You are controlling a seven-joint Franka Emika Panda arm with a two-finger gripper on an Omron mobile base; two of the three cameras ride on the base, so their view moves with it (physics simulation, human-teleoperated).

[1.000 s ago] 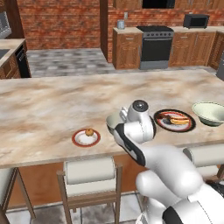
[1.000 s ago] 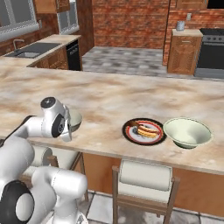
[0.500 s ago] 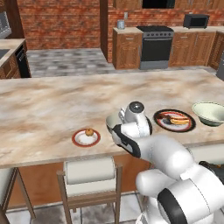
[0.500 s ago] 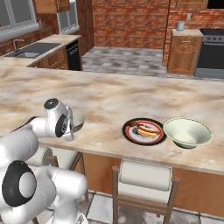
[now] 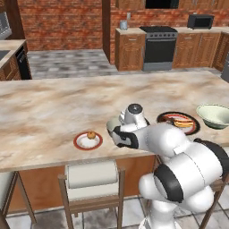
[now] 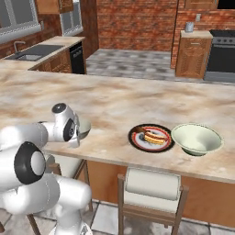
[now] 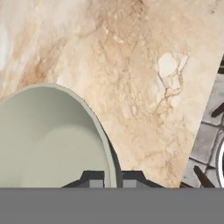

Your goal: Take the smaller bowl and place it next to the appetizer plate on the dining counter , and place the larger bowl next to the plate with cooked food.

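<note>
One bowl stood on the counter (image 5: 53, 103), and a smaller one was held above the counter. The smaller bowl (image 7: 48, 140) was near the front edge of the counter, between the appetizer plate (image 5: 87, 140) and the plate with cooked food (image 5: 178, 122), and closer to the appetizer plate. The gripper (image 7: 113, 180) was closed on the rim of the smaller bowl, one finger inside and one outside. The larger bowl (image 6: 196, 138) stood on the counter just beside the plate with cooked food, on the side away from the appetizer plate. A stool (image 5: 91, 176) stood under the counter edge, below the appetizer plate.
</note>
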